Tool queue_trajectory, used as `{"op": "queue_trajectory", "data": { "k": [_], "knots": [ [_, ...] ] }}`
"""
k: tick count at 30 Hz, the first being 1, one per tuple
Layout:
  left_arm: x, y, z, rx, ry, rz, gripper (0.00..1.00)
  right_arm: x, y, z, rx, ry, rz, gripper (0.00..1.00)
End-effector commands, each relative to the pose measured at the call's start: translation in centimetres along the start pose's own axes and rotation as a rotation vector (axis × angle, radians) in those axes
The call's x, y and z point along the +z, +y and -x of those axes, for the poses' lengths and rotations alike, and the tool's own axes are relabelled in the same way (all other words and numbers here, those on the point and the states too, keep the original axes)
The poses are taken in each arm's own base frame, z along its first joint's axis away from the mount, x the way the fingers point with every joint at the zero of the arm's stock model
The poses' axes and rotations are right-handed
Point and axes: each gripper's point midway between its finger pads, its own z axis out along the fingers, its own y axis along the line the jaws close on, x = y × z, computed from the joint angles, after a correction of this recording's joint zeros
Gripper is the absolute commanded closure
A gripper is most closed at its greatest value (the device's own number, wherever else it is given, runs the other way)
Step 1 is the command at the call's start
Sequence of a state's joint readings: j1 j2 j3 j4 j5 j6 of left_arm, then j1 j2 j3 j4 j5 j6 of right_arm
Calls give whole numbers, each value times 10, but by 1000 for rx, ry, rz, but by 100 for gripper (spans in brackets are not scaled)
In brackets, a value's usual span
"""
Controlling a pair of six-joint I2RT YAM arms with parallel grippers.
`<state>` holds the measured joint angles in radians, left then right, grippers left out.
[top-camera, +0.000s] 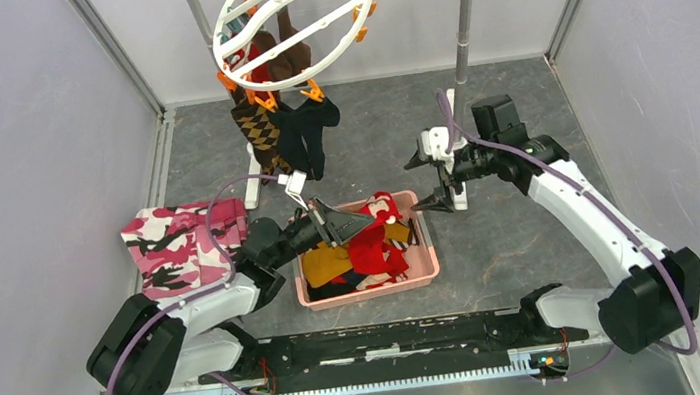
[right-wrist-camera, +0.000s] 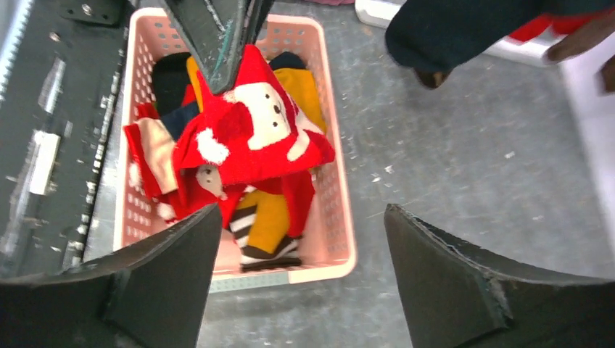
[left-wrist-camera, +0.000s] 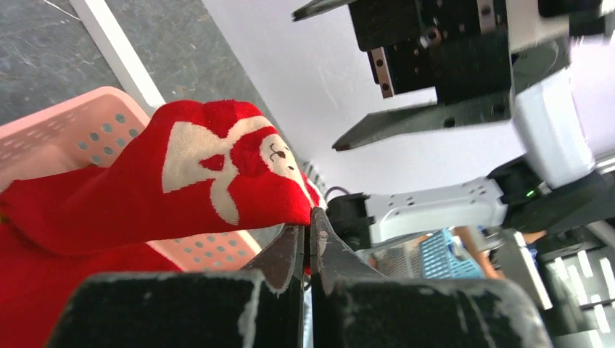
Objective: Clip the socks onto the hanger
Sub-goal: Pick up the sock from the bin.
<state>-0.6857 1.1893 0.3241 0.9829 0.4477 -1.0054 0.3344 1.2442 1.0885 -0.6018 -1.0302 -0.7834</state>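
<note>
Socks (right-wrist-camera: pixel 268 217) lie heaped in the pink basket (top-camera: pixel 368 293) on the tabletop (top-camera: pixel 513 248), just past my arm bases. My left pincer (left-wrist-camera: pixel 310 217) is clamped tight on a red sock (left-wrist-camera: pixel 217 174), lifted above the heap. A camouflage cloth (top-camera: pixel 170 245) sits left of the basket. My right pincer (top-camera: pixel 420 186) hangs wide and empty by its far right corner. Farthest back, the hanger (top-camera: pixel 287 84) carries an argyle sock (top-camera: pixel 260 128) and a dark sock (top-camera: pixel 310 137).

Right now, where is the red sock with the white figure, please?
In the overhead view the red sock sits near centre, pinched by the left gripper above the pink basket, the open right gripper just to its right.
</note>
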Motion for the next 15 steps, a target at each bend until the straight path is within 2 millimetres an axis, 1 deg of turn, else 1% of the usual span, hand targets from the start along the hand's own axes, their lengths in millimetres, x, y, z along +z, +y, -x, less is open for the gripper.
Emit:
{"op": "queue_trajectory", "data": {
  "k": [1,2,3,5,7,9,11,15],
  "knots": [
    [8,-39,31,-170,-68,-102,98,-18,11,25,-330,-7,17,3],
    [9,-41,34,-200,-70,-105,98,-17,18,28,-426,-28,51,2],
    [11,-44,36,-222,-73,-113,98,-16,25,26,-486,-40,87,2],
    [12,-52,42,-259,-84,-149,98,-10,33,26,-521,-80,127,2],
    [13,-59,47,-283,-98,-182,98,-5,35,26,-543,-100,138,2],
    [15,-62,50,-319,-102,-197,98,0,32,28,-563,-105,119,2],
    [18,-62,50,-350,-93,-203,98,6,23,34,-564,-91,82,2],
    [23,-61,50,-378,-79,-222,98,10,4,44,-496,-46,3,2]
  ]
}}
